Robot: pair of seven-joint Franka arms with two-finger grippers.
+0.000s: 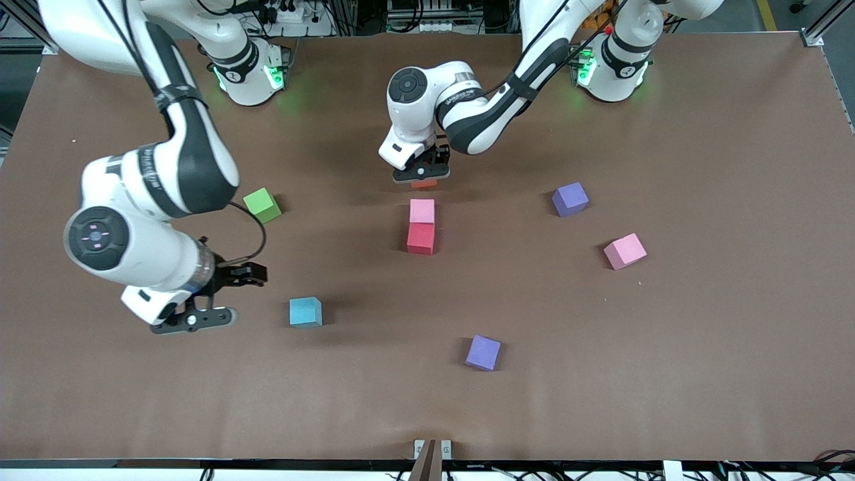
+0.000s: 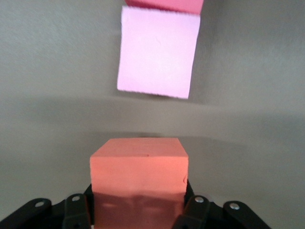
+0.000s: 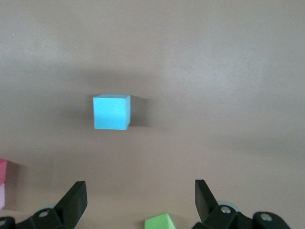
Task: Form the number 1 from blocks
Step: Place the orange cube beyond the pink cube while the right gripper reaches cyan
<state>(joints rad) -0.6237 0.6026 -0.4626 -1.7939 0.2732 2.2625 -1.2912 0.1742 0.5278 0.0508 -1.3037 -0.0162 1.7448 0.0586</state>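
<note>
Brown desk [image 1: 701, 374] carries scattered blocks. Left gripper [image 1: 423, 175] has its fingers clenched on the orange block [image 2: 138, 183], just farther than the touching pink block [image 1: 421, 211] and red block [image 1: 421, 238]. Right gripper [image 1: 214, 294] moves, fingers released, beside the blue block [image 1: 305, 312].

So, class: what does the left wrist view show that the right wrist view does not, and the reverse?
Only the left wrist view shows the orange block, gripped by the left gripper. Only the right wrist view shows the light blue block, a corner of the green cube and the open right gripper. Both show the brown table, and the pink block touching the red block.
</note>
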